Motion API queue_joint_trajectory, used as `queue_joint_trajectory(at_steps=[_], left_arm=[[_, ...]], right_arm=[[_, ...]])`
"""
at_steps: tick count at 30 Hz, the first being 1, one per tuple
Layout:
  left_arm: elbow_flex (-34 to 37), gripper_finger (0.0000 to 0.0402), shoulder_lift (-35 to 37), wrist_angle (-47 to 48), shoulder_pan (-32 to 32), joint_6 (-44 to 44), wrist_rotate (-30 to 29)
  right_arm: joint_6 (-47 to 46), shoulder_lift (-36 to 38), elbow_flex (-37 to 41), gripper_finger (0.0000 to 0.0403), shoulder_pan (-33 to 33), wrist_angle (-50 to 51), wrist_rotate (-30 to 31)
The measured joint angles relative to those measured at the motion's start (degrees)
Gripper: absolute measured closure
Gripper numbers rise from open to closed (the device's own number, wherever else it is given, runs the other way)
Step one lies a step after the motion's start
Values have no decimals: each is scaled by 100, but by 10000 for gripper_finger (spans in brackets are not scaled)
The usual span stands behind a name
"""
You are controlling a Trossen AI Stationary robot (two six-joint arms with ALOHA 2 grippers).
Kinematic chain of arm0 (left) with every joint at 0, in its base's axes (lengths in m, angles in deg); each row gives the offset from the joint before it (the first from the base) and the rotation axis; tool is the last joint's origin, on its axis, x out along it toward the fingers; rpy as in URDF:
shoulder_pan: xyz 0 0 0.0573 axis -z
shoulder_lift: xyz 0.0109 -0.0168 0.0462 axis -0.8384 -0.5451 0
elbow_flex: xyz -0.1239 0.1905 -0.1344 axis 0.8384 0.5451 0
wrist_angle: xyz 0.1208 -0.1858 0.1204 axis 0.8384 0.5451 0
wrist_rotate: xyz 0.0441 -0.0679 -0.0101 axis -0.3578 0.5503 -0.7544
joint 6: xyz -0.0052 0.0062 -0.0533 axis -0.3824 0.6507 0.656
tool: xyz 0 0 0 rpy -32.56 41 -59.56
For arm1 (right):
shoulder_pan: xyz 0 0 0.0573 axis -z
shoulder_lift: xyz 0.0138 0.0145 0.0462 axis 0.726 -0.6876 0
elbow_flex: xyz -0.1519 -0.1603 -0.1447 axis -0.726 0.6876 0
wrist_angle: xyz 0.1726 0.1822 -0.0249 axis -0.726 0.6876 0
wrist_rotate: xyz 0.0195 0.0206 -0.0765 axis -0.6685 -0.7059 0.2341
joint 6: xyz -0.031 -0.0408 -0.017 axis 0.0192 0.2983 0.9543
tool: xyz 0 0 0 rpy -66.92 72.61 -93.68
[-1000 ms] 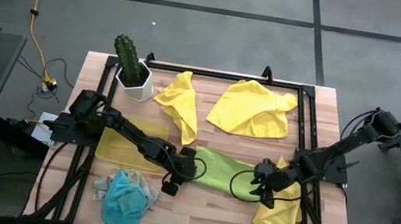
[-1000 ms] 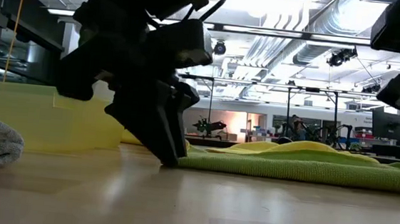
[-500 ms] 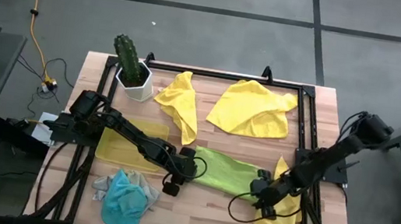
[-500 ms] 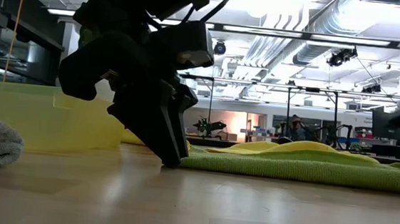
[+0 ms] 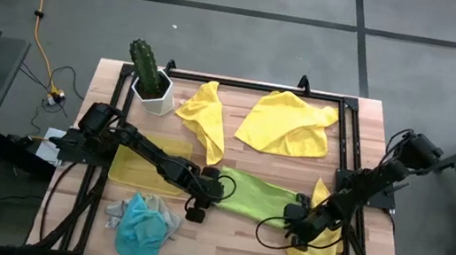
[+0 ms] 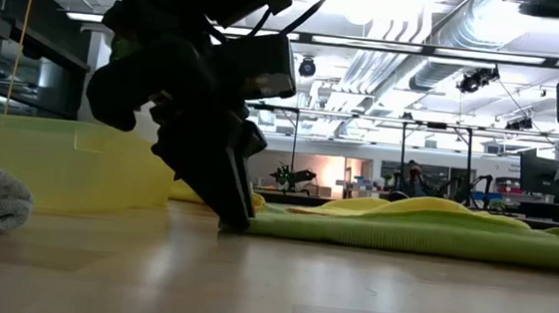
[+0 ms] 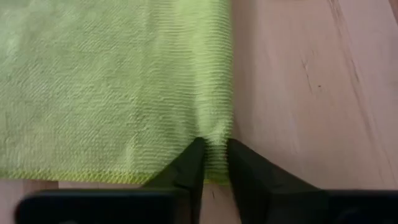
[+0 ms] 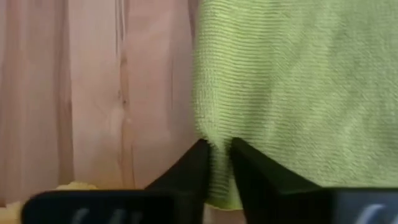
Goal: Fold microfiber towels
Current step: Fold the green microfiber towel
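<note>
Your left gripper (image 7: 212,152) and right gripper (image 8: 218,155) have just pinched shut on opposite corners of the green towel (image 5: 256,195), so you can lift and fold.

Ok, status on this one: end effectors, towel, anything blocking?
Left end effector pinched on lime green towel corner. Right end effector pinched on opposite corner. Towel flat on table. Nothing in the way.

Your right gripper (image 5: 297,228) has dropped toward 6 o'clock and pinched the lime green towel (image 5: 256,196); your left gripper (image 5: 203,197) has nipped its opposite corner.
</note>
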Motion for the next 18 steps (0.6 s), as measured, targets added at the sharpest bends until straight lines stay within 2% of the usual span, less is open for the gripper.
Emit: queue_joint_trajectory(at_steps=[3, 7, 9, 18], left_arm=[[0, 391, 16, 63, -6, 91, 77], [4, 391, 38, 106, -2, 187, 159], [6, 397, 97, 116, -4, 232, 230], [30, 400, 602, 515, -231, 690, 1297]], right_arm=[[93, -10, -224, 394, -1, 439, -103], [324, -23, -506, 387, -4, 1031, -188], [391, -23, -597, 396, -4, 1210, -205], [339, 679, -715, 402, 109, 1244, -491]])
